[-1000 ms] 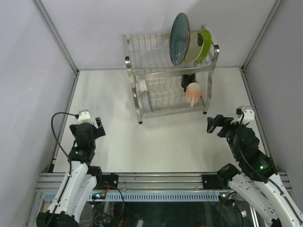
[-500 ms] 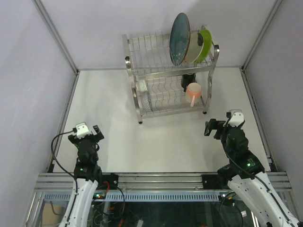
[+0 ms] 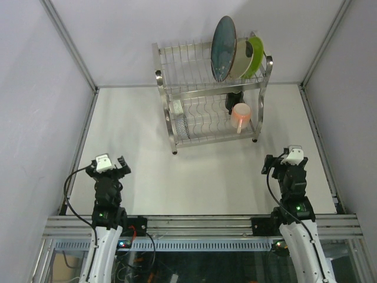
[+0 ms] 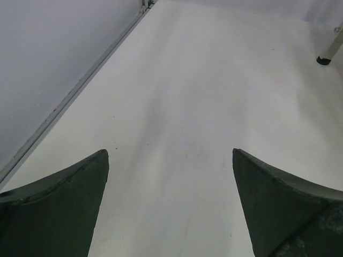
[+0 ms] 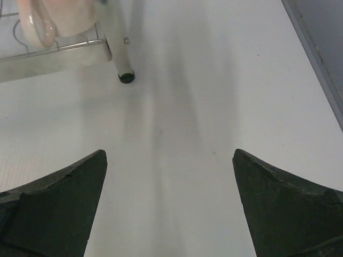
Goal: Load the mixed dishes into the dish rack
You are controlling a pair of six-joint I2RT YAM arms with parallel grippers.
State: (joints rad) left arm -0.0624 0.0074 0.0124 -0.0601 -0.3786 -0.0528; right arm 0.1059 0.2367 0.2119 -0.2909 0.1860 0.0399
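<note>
The dish rack (image 3: 203,91) stands at the back of the table. Its upper shelf holds the large blue-grey plate (image 3: 223,48), the cream plate (image 3: 240,59) and the lime-green plate (image 3: 256,56), all on edge. The lower shelf holds the pink mug (image 3: 241,117), a dark-handled mug (image 3: 234,101) behind it, the patterned bowl (image 3: 182,125) and a small saucer (image 3: 175,107) at the left. My left gripper (image 3: 108,167) is open and empty near the front left; in its wrist view (image 4: 169,155) only bare table lies between the fingers. My right gripper (image 3: 283,164) is open and empty at the front right (image 5: 169,155).
The rack's front right foot (image 5: 126,76) and the pink mug (image 5: 59,19) show at the top left of the right wrist view. Another rack foot (image 4: 323,60) shows at the far right of the left wrist view. Grey walls enclose the table on three sides.
The right arm has moved down and slightly back toward the near edge of the table, away from the rack. Both grippers stayed open and empty. The dishes have not moved.
</note>
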